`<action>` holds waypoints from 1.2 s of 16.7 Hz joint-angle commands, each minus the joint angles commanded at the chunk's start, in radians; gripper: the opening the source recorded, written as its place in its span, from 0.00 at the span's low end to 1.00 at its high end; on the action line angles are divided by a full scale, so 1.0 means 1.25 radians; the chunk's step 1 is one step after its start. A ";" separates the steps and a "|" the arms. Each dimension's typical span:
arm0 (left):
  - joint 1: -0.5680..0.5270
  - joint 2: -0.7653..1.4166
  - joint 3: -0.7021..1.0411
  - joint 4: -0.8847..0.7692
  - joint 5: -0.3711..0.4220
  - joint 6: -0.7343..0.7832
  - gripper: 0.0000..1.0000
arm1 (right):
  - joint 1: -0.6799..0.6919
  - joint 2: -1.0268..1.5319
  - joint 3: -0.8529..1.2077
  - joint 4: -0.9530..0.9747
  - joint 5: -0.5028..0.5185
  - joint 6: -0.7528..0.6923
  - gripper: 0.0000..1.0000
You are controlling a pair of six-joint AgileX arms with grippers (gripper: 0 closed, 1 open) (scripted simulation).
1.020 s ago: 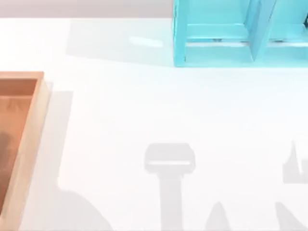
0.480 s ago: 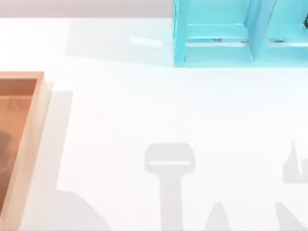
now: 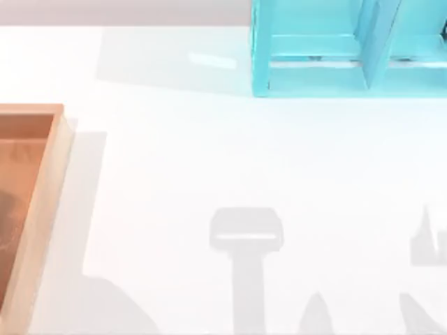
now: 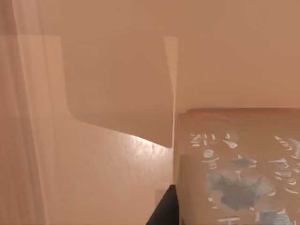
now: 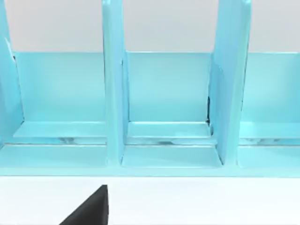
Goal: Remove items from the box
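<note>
White table (image 3: 209, 153) spreads under the overhead camera, with grey arm shadows lying across its near part. At the top view's left edge sits the box (image 3: 49, 181), light wood rim around an orange-brown floor, cut off by the picture's border. A turquoise shelf (image 3: 314, 63) stands at the far side, toward the right.

From the left wrist camera, the box floor (image 4: 103, 168) lies close below the left pincer. A tan block (image 4: 234, 164) with pale and grey flecks on its face sits just beside the one dark fingertip (image 4: 164, 213) in view, touching or nearly so; I cannot tell which. Whether that pincer is spread or pressed together cannot be told.

From the right wrist camera, the shelf (image 5: 164, 93) stands ahead of the right pincer, across a strip of table (image 5: 211, 201), its upright dividers splitting it into compartments. One dark fingertip (image 5: 89, 208) pokes in at the edge; spread or pressed together, I cannot tell.
</note>
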 joint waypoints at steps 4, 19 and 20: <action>0.000 0.000 0.000 0.000 0.000 0.000 0.00 | 0.000 0.000 0.000 0.000 0.000 0.000 1.00; -0.003 -0.065 0.247 -0.328 0.001 -0.002 0.00 | 0.000 0.000 0.000 0.000 0.000 0.000 1.00; -0.004 -0.075 0.276 -0.363 0.001 -0.003 0.00 | 0.000 0.000 0.000 0.000 0.000 0.000 1.00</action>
